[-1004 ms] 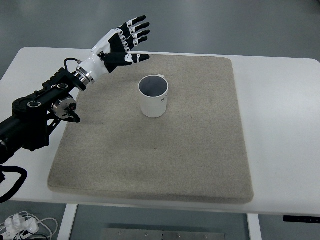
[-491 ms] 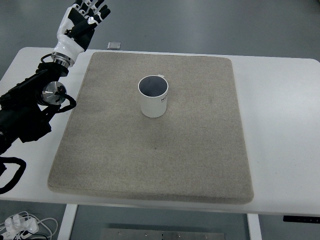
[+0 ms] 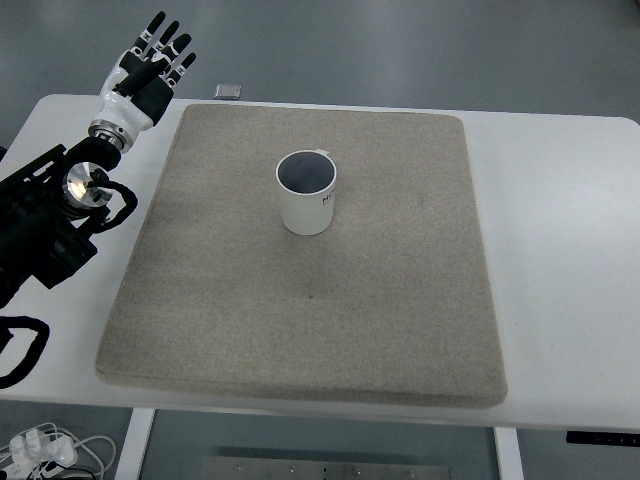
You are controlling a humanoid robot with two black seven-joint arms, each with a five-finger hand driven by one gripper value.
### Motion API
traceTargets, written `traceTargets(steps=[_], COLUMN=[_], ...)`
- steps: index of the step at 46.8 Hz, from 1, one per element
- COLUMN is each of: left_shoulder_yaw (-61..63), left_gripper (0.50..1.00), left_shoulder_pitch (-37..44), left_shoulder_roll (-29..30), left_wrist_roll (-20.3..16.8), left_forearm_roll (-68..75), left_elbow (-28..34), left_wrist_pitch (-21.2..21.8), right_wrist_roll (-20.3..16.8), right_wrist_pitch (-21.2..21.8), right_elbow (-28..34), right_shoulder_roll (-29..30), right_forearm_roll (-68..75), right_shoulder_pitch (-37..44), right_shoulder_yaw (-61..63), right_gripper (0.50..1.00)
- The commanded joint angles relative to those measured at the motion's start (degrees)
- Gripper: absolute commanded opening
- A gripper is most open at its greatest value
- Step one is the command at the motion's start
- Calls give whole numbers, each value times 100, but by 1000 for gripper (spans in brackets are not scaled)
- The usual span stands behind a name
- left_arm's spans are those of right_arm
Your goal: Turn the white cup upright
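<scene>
- Top view: 1 white cup is seen standing upright on a grey mat, its open mouth facing up and its dark inside visible.
- The cup is placed slightly left of the mat's middle and toward its far half, well apart from every edge of the mat.
- Small dark print is seen on the cup's right wall, too small to be read.
- The mat is laid on a white table, which shows bare on the left, right and near sides.
- The left hand is held over the far left corner of the table, just beyond the mat's far left corner and well apart from the cup.
- Its fingers are stretched out and spread, pointing far, and nothing is held in them.
- The dark left arm is seen entering from the left edge.
- A small grey object lies at the table's far edge, just beyond the mat.
- White cables are seen on the floor at the near left.
</scene>
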Motion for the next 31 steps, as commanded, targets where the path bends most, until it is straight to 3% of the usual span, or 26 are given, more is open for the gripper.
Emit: traceTargets(steps=[1, 11, 31], left_shoulder_yaw=[-373, -1112, -1218], left_gripper=[994, 994, 994], left_shoulder_pitch=[83, 302, 303], left_shoulder_roll=[1, 1, -43], left_wrist_roll=[412, 563, 510], left_forearm_roll=[-242, -867, -1157], left_elbow=[16, 42, 33], left_wrist_pitch=[0, -9, -53], right_wrist_roll=[0, 0, 0], right_wrist_pitch=[24, 15, 50], right_elbow=[0, 0, 9], right_shoulder_roll=[0, 0, 0], right_forearm_roll=[8, 8, 25], right_shoulder_pitch=[0, -61, -79], right_shoulder_yaw=[-9, -44, 18], right_gripper=[952, 952, 952])
